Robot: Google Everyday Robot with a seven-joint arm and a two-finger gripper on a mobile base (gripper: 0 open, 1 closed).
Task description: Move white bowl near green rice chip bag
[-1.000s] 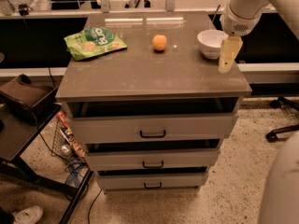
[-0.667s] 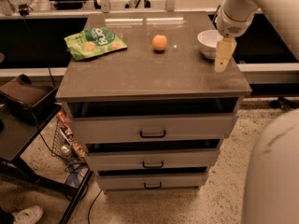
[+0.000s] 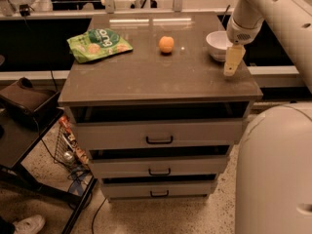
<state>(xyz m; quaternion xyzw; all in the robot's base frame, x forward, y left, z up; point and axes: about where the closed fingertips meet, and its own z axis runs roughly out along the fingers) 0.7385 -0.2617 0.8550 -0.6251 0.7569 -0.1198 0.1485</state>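
At the right edge of the surface (image 3: 161, 79), toward the back corner: white bowl (image 3: 217, 42), upright, not lifted. The claw (image 3: 231, 67) hangs just in front of the bowl's near rim, pointing down, tip close to the surface. It is apart and closing; cannot tell whether it touches the rim. It holds nothing clear of the surface.

Green rice chip bag (image 3: 99, 44) lies flat near the back-left corner, well apart from the bowl. An orange fruit (image 3: 166, 44) sits between them, mid-back.

Judgement: the claw is low beside the bowl to take its near wall; the carry across to the left is not begun.

Against a second ago: the claw is a little lower and further left, toward the bowl's front. The robot's pale body fills more of the lower right. Bowl, fruit and bag have not shifted.
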